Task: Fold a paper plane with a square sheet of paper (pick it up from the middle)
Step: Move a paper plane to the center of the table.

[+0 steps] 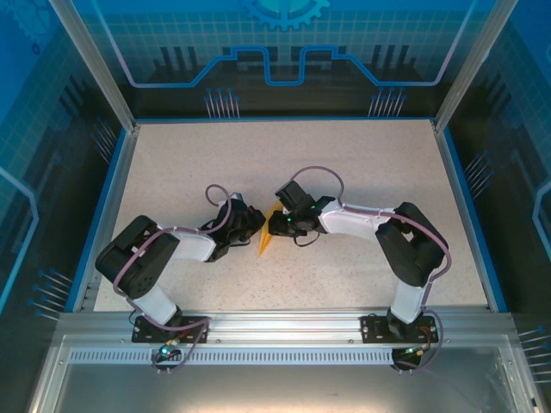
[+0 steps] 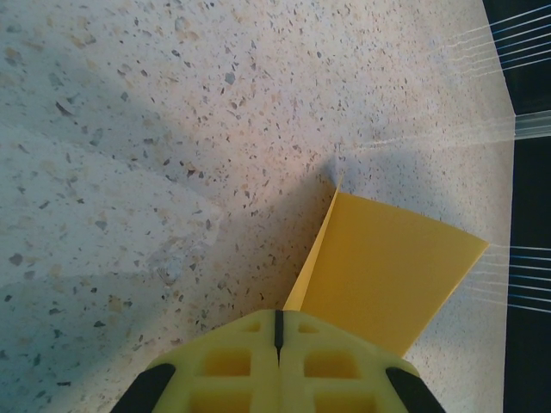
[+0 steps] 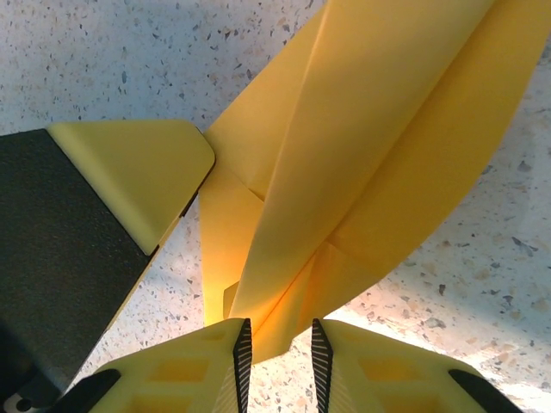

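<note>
Right wrist view is showing my right pincer (image 3: 277, 354) part open around the narrow tail of the paper plane (image 3: 362, 146), its creased orange-yellow folds fanning out over the speckled surface (image 3: 103, 52). My left pincer (image 2: 278, 331) is sitting pressed together on the sheet's near edge. From above, the plane (image 1: 268, 232) is lying mid-surface between both pincers.

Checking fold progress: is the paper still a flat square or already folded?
Folded. The paper plane shows creased, overlapping layers narrowing to a point; left gripper is shut on its edge.
</note>
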Available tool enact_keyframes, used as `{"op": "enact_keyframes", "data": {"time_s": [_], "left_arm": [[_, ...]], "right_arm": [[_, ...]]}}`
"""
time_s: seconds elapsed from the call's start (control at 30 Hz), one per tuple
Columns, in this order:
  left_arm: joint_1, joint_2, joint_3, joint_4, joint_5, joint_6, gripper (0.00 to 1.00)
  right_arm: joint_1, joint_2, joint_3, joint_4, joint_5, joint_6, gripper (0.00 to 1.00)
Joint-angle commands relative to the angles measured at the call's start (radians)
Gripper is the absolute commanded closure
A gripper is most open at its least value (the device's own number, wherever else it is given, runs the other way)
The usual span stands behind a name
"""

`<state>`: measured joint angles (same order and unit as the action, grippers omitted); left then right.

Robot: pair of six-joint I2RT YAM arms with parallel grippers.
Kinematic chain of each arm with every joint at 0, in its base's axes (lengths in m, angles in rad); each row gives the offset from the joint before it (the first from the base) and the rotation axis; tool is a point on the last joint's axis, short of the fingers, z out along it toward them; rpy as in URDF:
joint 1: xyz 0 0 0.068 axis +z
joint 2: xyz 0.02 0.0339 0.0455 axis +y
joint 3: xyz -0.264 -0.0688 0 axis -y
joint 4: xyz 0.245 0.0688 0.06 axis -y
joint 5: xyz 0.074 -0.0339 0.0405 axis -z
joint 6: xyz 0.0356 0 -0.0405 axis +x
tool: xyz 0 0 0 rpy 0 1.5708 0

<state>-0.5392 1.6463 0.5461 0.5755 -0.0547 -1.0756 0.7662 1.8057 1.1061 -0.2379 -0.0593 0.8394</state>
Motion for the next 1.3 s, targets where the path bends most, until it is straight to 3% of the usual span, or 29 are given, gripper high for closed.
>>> {"op": "enact_keyframes", "data": {"time_s": [0.0,0.63,0.97,1.13,1.27], "left_arm": [[0.007,-0.020,-0.021,0.028,0.006,-0.019,0.95],[0.008,-0.035,-0.062,0.004,-0.016,-0.043,0.92],[0.009,-0.040,-0.070,-0.006,-0.013,-0.038,0.91],[0.009,-0.042,-0.070,-0.011,-0.014,-0.037,0.91],[0.009,-0.048,-0.070,-0.021,-0.011,-0.029,0.89]], "right_arm": [[0.012,0.000,0.017,-0.024,0.036,0.025,0.72],[-0.041,-0.022,-0.007,-0.059,0.102,0.032,0.56],[-0.070,0.014,0.009,-0.072,0.082,0.003,0.55],[-0.071,0.044,0.031,-0.072,0.034,-0.028,0.60],[-0.077,0.051,0.031,-0.061,0.020,-0.052,0.74]]}}
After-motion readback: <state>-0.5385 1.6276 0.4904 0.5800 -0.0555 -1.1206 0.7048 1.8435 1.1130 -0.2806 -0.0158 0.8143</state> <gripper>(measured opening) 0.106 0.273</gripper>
